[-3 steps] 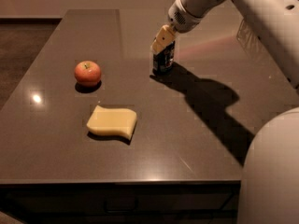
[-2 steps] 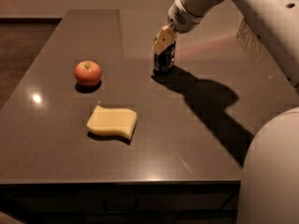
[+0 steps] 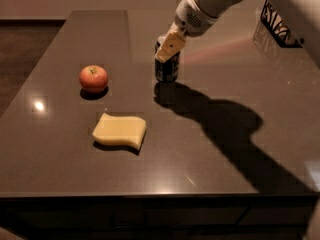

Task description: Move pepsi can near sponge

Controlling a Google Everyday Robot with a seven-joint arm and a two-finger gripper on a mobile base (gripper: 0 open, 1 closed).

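Observation:
The pepsi can [image 3: 167, 70], dark with a silver top, is held upright just above the dark table [image 3: 60, 164] right of centre, toward the back. My gripper [image 3: 165, 53] reaches down from the upper right and is shut on the can's upper part; one pale finger [image 3: 169, 44] crosses the front of its top. The sponge [image 3: 120, 130], flat and pale yellow, lies toward the front left of the can, well apart from it.
A red apple [image 3: 93, 78] sits on the table left of the can and behind the sponge. A dark wire object [image 3: 278, 24] stands at the far right back. My arm's shadow falls across the table to the right of the can.
My gripper and the can have shifted a little to the left, toward the apple and sponge. The apple and sponge have not moved.

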